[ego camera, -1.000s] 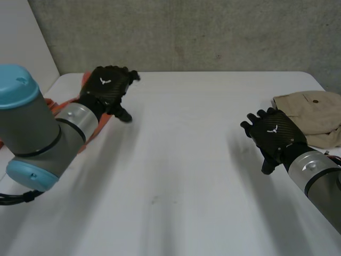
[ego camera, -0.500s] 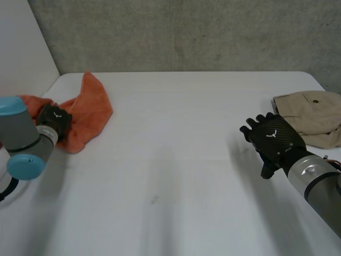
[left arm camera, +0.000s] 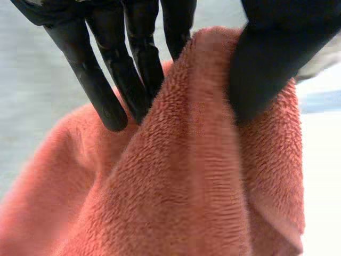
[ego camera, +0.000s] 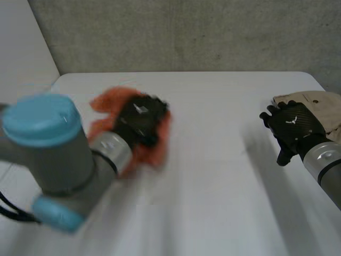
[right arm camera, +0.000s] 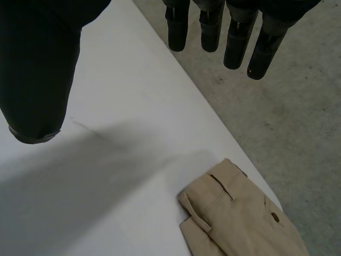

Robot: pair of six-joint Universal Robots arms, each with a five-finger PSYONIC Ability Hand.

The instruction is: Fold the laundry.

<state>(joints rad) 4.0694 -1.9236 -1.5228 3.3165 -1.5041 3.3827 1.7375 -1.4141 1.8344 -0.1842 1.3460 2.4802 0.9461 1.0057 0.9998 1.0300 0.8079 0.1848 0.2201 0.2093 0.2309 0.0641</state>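
The orange towel (ego camera: 155,148) sits left of centre in the head view, bunched around the left hand (ego camera: 139,118) and blurred there, so I cannot tell whether it rests on the white desk (ego camera: 213,176) or is lifted off it. In the left wrist view the towel (left arm camera: 186,176) is a thick ridge of terry cloth that rises between the hand's fingers (left arm camera: 109,101) on one side and its thumb (left arm camera: 266,69) on the other. Both press into it, so the left hand is grasping the towel by a gathered fold; which edge or corner this is cannot be made out. The left arm (ego camera: 58,154) fills the lower left of the head view. At the right of that view the right hand (ego camera: 293,125) hangs over the desk just beside the near edge of a folded khaki garment (ego camera: 325,109), which lies by the desk's far right corner; whether they touch is unclear. In the right wrist view its fingers (right arm camera: 234,37) are straight and released, the thumb (right arm camera: 40,69) is spread wide, and nothing is in them. The khaki garment (right arm camera: 240,218) lies on the desk (right arm camera: 117,106) beyond the fingertips, near the desk's edge.
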